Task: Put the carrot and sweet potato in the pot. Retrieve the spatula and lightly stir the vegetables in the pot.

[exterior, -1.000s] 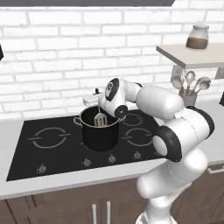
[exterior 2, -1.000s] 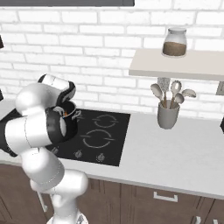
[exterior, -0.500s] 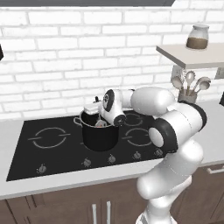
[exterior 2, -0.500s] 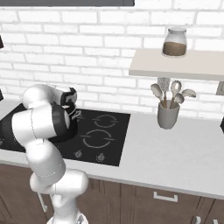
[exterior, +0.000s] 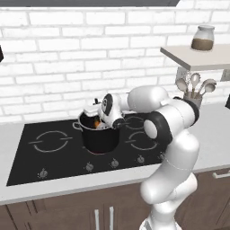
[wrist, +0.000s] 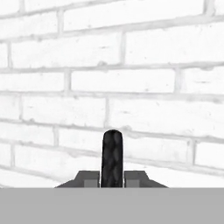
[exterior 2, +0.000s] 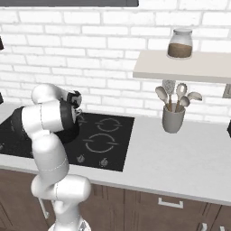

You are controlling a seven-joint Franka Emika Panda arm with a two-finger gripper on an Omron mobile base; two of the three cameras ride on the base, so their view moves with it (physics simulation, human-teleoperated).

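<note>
Evidently the jaws clamp the spatula's black handle (wrist: 112,157) sideways over the pot (exterior: 99,137), keeping its head down among the orange carrot (exterior: 96,123) for stirring.

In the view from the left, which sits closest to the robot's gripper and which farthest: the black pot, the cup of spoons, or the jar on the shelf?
1. The pot: right under the gripper, on the stove.
2. The cup of spoons: off to the right, on the counter beneath the shelf.
3. The jar: farthest, up on the shelf at the upper right.
</note>
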